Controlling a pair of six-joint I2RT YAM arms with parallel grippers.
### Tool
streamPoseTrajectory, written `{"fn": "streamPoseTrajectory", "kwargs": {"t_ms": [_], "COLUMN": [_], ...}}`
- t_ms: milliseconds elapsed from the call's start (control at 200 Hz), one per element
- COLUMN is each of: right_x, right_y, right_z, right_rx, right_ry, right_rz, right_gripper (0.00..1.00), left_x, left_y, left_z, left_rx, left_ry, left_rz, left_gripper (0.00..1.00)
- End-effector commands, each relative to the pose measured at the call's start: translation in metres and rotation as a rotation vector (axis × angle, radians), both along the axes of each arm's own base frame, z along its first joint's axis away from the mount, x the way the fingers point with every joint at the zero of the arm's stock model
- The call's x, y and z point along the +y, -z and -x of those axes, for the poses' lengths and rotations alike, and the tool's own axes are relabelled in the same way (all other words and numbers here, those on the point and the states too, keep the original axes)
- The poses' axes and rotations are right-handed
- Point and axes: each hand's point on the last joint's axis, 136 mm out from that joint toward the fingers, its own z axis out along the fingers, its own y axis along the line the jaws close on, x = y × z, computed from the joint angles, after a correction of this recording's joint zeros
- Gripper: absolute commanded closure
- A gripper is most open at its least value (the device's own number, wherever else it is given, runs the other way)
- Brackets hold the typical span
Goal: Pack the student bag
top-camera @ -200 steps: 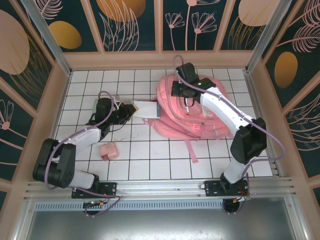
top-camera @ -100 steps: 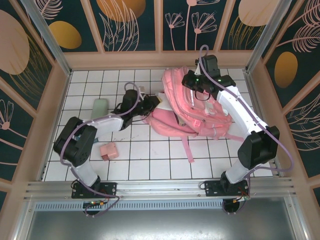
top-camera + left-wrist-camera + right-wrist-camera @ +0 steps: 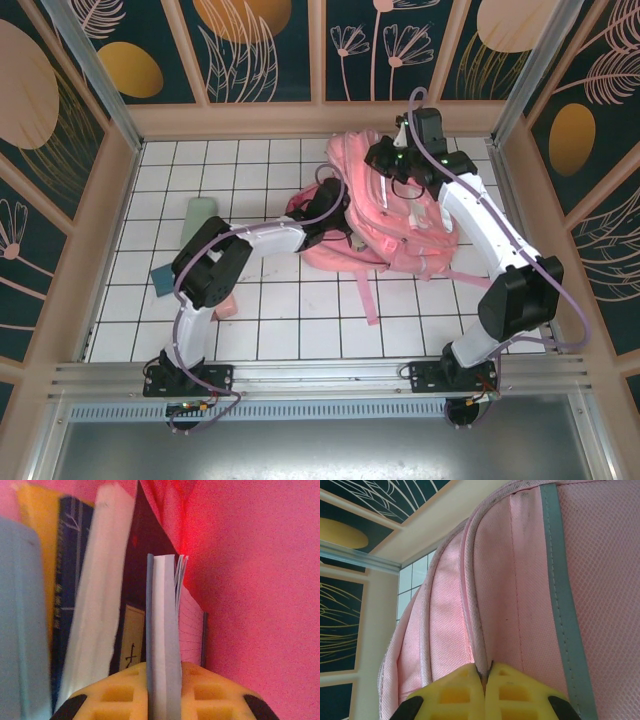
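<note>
Tiled floor [image 3: 300, 322] — floral walls [image 3: 272, 72]

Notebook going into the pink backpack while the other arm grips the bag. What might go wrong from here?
1. The right claw pinches just a thin fabric seam of the student bag; if that slips, the opening may collapse onto the left arm.
2. The notebook in the left claw has pages fanned against the pink lining; pushing deeper may crumple them.
3. Books already stand beside it, so the notebook could jam against them.
</note>
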Motion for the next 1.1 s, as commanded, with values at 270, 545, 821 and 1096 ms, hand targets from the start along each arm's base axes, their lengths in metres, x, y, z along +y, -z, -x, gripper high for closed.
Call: {"fn": "streamPoseTrajectory", "kwargs": {"t_ms": [270,545,821,1096], "right_x": [-0.001,-0.003,0.004,0.037], "right_y": [-0.062,-0.046,-0.018,0.025], "right_z": [0.007,0.007,0.013,0.026], "right_rx": [-0.195,-0.175,-0.153,-0.109], "right_ry": [-0.042,-0.048,-0.074,-0.147], "right_rz": [-0.138,-0.133,-0.118,-0.061], "right_gripper": [1.0,1.0,1.0,1.0], "left_x": [0.014,0.051,0.14,0.246], "left_y": [-0.047,-0.056,-0.041,-0.023], "left_z": [0.0,0.007,0.009,0.009], "left_rx": [-0.159,-0.194,-0.138,-0.068], "left_ry": [-0.019,-0.064,-0.18,-0.317], "left_rz": [-0.143,-0.28,-0.37,-0.555], "left_gripper": [0.34,0.21,0.21,0.16]}}
